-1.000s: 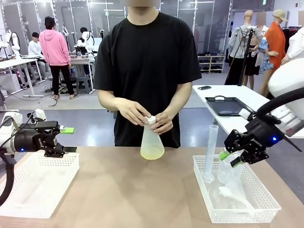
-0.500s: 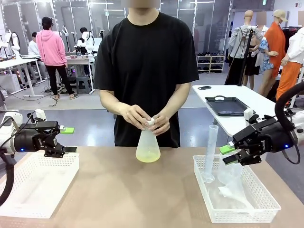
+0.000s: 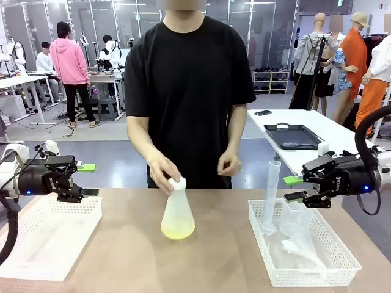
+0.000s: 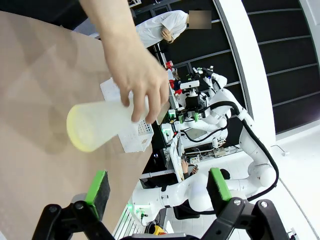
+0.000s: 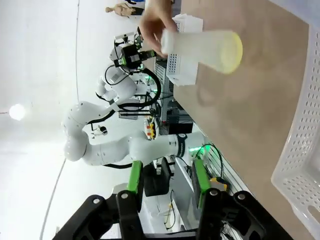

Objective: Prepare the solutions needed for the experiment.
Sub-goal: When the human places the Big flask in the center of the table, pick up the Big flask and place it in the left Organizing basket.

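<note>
The person's hand (image 3: 165, 176) grips the neck of a frosted conical flask (image 3: 178, 213) at the middle of the table. A shallow pale yellow layer, the solutions (image 3: 178, 231), lies in its base. Whether the base touches the table I cannot tell. My left gripper (image 3: 88, 179) hovers open and empty over the left basket's far edge. It looks across at the flask (image 4: 107, 122) and its yellow liquid (image 4: 79, 134). My right gripper (image 3: 294, 188) hangs level above the right basket, jaws apart with nothing between them. The right wrist view also shows the flask (image 5: 200, 47).
A white basket (image 3: 36, 268) sits at the near left. Another white basket (image 3: 314, 276) at the near right holds an upright graduated cylinder (image 3: 270, 195) and a clear plastic beaker and a funnel. The person's other hand (image 3: 229, 163) hangs free above the table.
The person has brought the flask down and nearer to me, letting go with one hand. My right gripper has risen higher above the basket and turned level. The left arm has not moved.
</note>
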Motion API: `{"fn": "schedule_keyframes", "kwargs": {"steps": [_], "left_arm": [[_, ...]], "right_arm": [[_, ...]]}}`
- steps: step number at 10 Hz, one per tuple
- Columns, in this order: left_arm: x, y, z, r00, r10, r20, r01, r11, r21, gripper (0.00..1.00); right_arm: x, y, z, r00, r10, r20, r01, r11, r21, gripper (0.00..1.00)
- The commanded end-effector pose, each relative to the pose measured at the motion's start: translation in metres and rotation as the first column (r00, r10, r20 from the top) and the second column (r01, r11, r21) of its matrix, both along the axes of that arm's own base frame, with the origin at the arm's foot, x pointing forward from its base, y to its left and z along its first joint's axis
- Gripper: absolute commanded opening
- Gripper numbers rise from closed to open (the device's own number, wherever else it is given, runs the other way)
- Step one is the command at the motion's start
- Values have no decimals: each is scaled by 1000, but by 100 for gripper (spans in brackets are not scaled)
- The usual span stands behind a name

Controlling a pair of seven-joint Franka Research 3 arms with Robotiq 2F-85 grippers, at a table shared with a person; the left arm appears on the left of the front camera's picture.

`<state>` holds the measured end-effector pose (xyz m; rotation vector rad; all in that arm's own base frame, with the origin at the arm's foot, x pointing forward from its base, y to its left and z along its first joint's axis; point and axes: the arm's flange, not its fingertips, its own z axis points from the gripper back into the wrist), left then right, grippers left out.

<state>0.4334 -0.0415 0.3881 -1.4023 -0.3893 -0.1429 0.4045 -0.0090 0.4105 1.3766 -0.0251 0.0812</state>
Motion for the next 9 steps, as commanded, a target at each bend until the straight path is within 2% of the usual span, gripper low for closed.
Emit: {"fn": "schedule_keyframes", "kwargs": {"steps": [1, 5, 7, 8, 9], "left_arm": [[1, -2, 3, 1000, 11, 9, -11, 999, -35, 100], [1, -2, 3, 1000, 11, 9, -11, 999, -35, 100], [1, -2, 3, 1000, 11, 9, -11, 999, -35, 100], [1, -2, 3, 1000, 11, 9, -11, 999, -35, 100], [1, -2, 3, 1000, 11, 9, -11, 999, -35, 100]], "right_arm": [[2, 7, -3, 999, -30, 12, 30, 999, 15, 50], [3, 7, -5, 999, -34, -30, 35, 999, 22, 50], [5, 7, -6, 995, -59, -82, 61, 998, 16, 50], [2, 4, -5, 1000, -15, -18, 15, 1000, 13, 50], [2, 4, -5, 1000, -15, -18, 15, 1000, 13, 50]]}}
